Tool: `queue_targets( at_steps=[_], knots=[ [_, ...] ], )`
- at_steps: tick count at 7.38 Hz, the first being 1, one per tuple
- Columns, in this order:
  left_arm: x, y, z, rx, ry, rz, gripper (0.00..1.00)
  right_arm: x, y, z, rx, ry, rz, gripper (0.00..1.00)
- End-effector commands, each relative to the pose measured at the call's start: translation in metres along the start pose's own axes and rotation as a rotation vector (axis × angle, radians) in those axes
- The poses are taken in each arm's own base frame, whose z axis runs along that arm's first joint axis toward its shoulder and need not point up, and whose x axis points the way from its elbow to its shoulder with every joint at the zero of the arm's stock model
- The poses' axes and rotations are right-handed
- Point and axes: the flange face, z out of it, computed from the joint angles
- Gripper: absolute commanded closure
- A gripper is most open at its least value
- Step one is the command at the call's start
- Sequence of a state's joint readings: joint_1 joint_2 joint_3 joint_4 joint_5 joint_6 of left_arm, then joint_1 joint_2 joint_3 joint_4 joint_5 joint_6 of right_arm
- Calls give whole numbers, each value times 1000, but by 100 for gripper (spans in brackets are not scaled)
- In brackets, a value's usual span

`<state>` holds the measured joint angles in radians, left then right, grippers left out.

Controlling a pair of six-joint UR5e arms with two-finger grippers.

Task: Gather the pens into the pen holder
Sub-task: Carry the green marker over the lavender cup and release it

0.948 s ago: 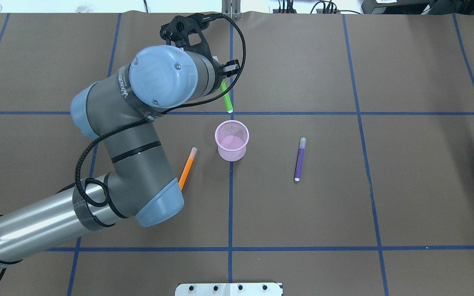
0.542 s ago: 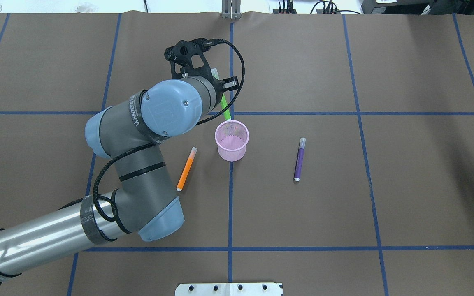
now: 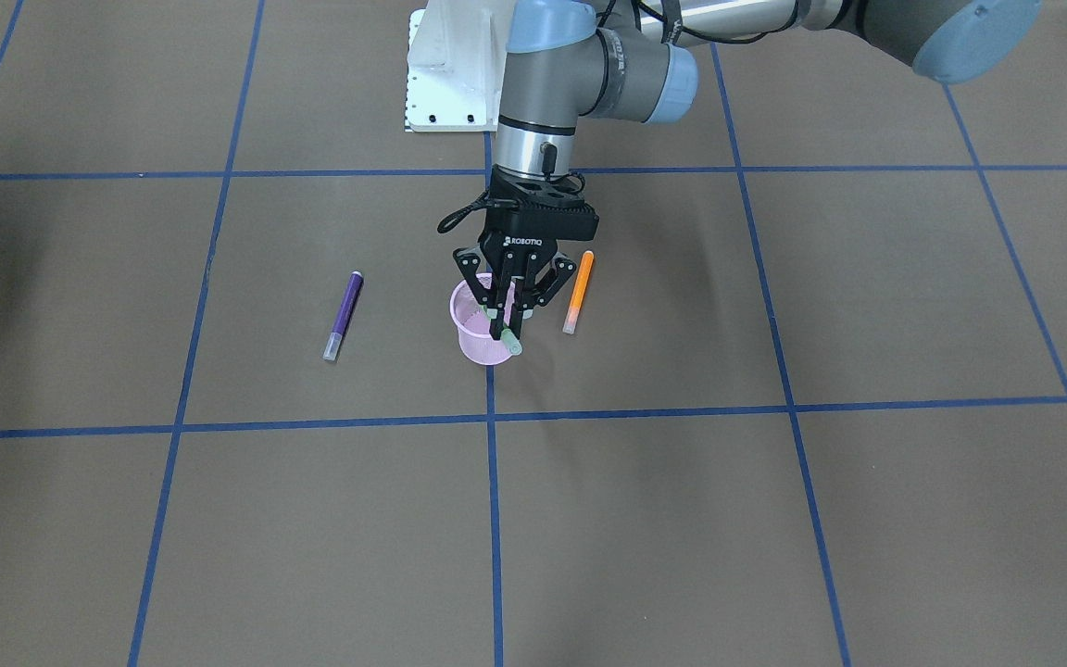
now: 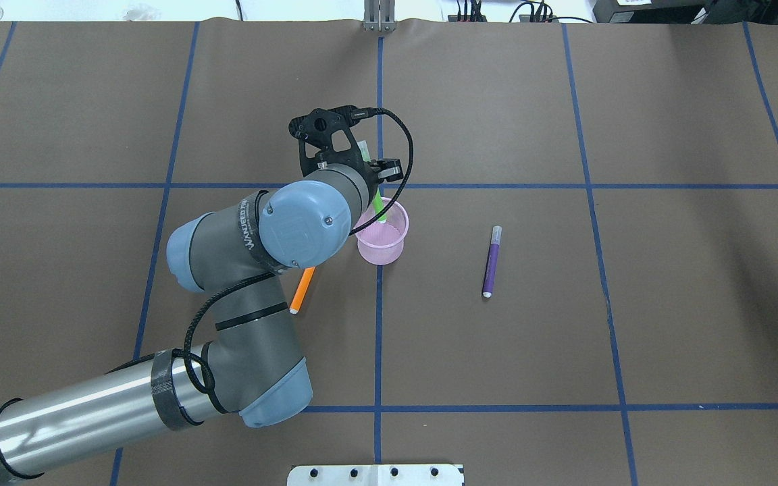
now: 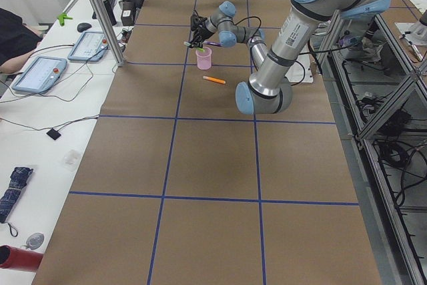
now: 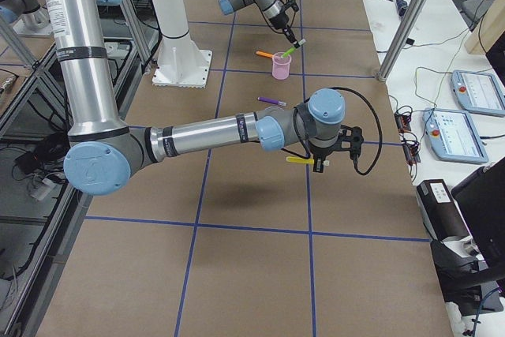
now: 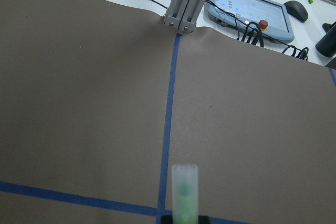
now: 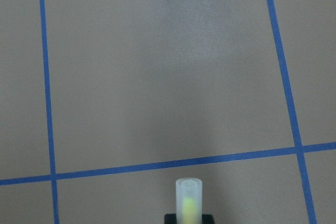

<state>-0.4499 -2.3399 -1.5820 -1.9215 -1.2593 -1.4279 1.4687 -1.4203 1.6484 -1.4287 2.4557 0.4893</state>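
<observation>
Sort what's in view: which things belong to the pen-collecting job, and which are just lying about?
Job: green pen, held by left hand above holder; yellow pen, in right hand; orange pen; purple pen.
Lying about: tablets, mouse, umbrella, all off the mat.

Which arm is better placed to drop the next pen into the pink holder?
Left. The left claw holds the green pen tilted directly over the pen holder; the right claw, gripping the yellow pen, hangs well away, beyond the purple pen.
</observation>
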Motion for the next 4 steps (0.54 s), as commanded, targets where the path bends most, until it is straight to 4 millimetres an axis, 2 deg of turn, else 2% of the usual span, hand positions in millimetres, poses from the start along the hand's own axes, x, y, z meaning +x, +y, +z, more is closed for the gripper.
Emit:
queue_targets(
  at_steps=[1,2,3,4],
  knots=[
    [0,10,10,13,25,0,60,-11,3,-5,7,-8,-19,100],
    [-2,10,9,11,27,15,7,-19,4,-9,11,-11,-29,100],
    [0,5,-8,12,59,81,1,-36,4,-17,2,-7,-26,100],
    [-16,3,-28,-6,82,144,0,-53,4,-25,-8,-6,-22,100]
  ],
)
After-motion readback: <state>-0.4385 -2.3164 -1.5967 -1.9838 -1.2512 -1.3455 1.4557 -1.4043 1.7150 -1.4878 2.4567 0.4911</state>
